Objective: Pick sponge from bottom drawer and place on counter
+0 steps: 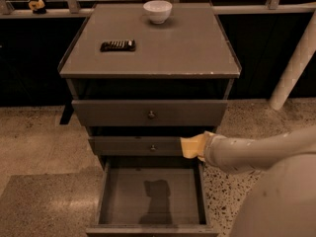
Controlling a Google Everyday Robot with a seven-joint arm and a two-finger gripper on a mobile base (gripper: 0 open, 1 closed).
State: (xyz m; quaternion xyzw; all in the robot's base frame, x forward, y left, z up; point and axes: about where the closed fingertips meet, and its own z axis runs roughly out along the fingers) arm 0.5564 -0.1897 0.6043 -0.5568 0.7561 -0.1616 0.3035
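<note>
Arm [256, 149]: pale forearm enters from the right edge and runs leftward, close to level, dipping a little toward the wrist. Robot body [281, 201] fills the lower right corner, cut off by the frame.

Gripper [191, 146]: at the arm's end, holding a pale-yellow block in front of the right end of the middle drawer [133, 145]. It sits above the right rear corner of the bottom drawer [102, 194]. Clenched.

Sponge: held at the gripper's end. The yellow at the arm's end is the sponge.

Bottom drawer: pulled well out, flat grey floor exposed, a dark shadow [157, 194] lying mid-floor. Front rim cut by the bottom of the frame.

Top drawer [113, 113]: front face with a small round knob [151, 114].

Tabletop [197, 48]: thin raised rim along the sides; front edge chipped, pale flecks toward the right. White bowl [157, 11] at back centre. Dark flat oblong object [118, 45] left of middle, well apart from the bowl. Right half and front strip are bare grey surface.

Surroundings: speckled floor [34, 137] open on both sides of the cabinet. White slanted post [296, 63] stands right of it, near the arm. Small yellow item [35, 5] sits on the back ledge, too small to identify.
</note>
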